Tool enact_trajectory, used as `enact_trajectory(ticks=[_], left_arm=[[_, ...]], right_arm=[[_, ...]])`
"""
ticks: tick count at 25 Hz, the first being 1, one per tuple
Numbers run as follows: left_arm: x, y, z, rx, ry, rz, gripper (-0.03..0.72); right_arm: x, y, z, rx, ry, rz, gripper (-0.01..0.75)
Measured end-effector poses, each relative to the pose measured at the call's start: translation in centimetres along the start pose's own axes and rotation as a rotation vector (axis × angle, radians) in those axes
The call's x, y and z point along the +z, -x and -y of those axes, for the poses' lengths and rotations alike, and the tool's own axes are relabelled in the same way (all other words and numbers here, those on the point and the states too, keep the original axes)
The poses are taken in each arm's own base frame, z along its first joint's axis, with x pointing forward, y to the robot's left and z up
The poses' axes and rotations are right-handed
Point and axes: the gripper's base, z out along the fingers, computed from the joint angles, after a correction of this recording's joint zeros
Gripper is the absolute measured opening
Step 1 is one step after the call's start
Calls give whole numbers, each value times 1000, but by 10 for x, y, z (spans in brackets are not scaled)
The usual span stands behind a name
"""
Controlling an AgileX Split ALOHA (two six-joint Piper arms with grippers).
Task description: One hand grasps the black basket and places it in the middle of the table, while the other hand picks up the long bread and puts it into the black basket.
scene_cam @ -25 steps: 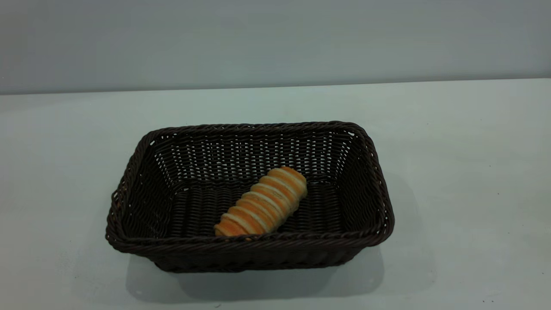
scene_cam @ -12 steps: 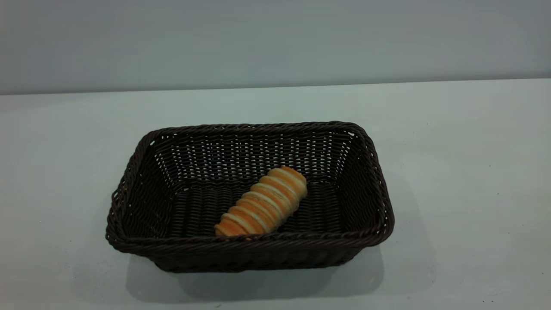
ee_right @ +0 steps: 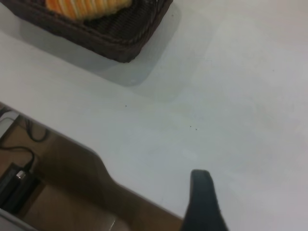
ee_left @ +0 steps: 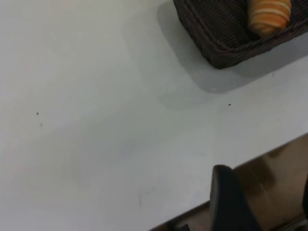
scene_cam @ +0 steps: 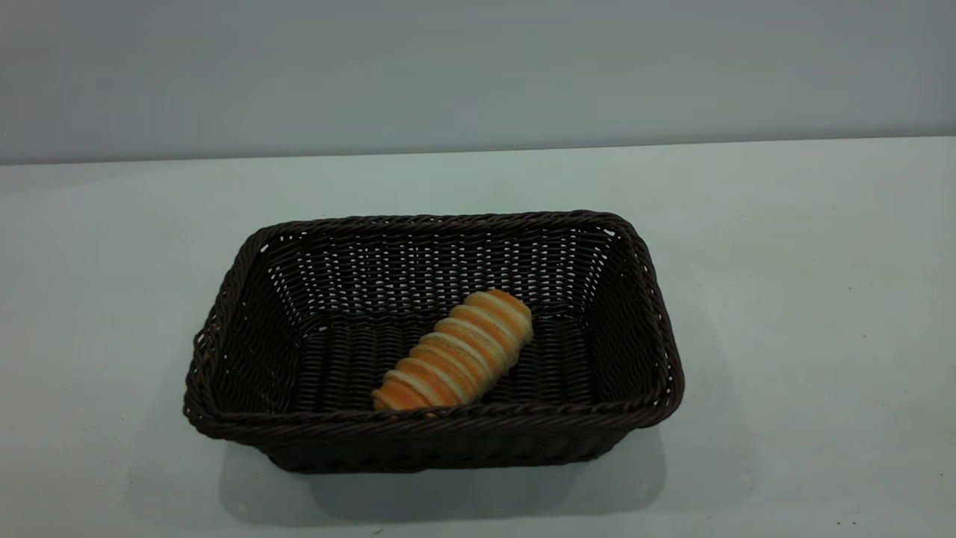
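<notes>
exterior view shows one long bread (scene_cam: 454, 352) lying diagonally on the floor of one black basket (scene_cam: 224, 329) at mid table (scene_cam: 806, 299). both arms sit pulled back near the table's edge, well clear; the left arm's jaws are apart; whether the right arm's are cannot be told.

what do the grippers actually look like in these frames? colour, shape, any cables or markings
Little shows. The exterior view has no arm in it. Each wrist view shows one finger clearly, and the left a sliver of a second: the left gripper's finger is matte black, smooth, with a rounded tip; the right gripper's finger is the same, slightly tapered. No markings, labels or cables on either. The only cables lie below the table edge.
</notes>
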Motion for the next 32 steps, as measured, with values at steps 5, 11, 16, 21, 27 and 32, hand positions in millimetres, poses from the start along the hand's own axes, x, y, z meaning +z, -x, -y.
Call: enact_trajectory(ticks=[5, 11, 16, 21, 27, 32], left_arm=[[0, -1, 2, 4, -19, 0, 411], [0, -1, 5, 7, -59, -2, 411], [0, -1, 7, 7, -72, -3, 410], [0, -2, 8, 17, -91, -4, 410], [0, -2, 8, 19, -93, -4, 410], [0, -2, 8, 19, -93, -3, 410]], right_arm=[[0, 0, 1, 14, -12, 0, 566], [0, 0, 1, 16, -14, 0, 566], [0, -1, 1, 16, -14, -1, 566], [0, -1, 1, 16, -14, -1, 566], [0, -1, 1, 16, -14, -1, 566], [0, -1, 1, 16, -14, -1, 566]])
